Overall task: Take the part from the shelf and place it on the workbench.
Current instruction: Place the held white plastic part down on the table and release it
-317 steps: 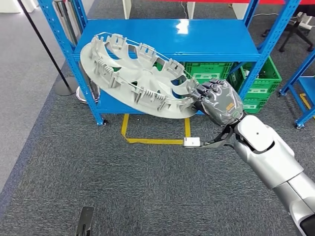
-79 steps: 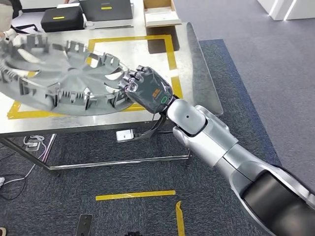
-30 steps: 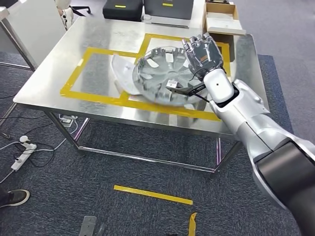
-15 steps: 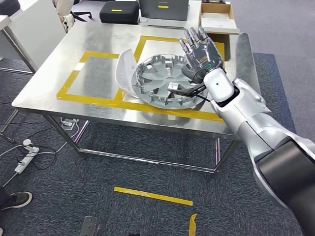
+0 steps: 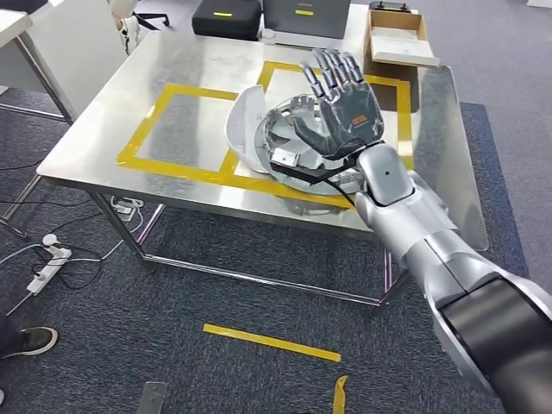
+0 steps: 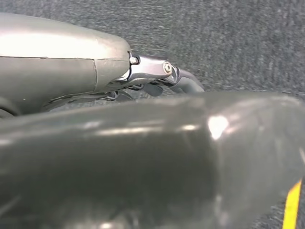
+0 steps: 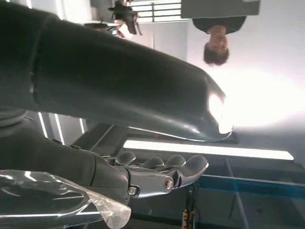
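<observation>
The part, a grey wheel cover [image 5: 281, 128], lies flat on the steel workbench [image 5: 195, 73], inside the right-hand yellow tape square. My right hand [image 5: 341, 108] hovers just above its near side, palm turned down, fingers spread and straight, holding nothing; it hides much of the cover. The right wrist view shows those fingers [image 7: 162, 172] stretched out with nothing in them. In the left wrist view my left hand [image 6: 154, 71] hangs over grey carpet with its fingers extended and nothing in it.
A white curved part [image 5: 242, 125] leans against the wheel cover's left side. Black cases [image 5: 224, 17] and a cardboard box [image 5: 397, 39] sit along the table's far edge. A power strip [image 5: 48, 263] and cables lie on the floor at left. A person [image 7: 219, 43] stands nearby.
I carried the wheel cover from the blue shelf to the workbench. Over the last second my right hand let it go and lifted off; the camera shifted slightly.
</observation>
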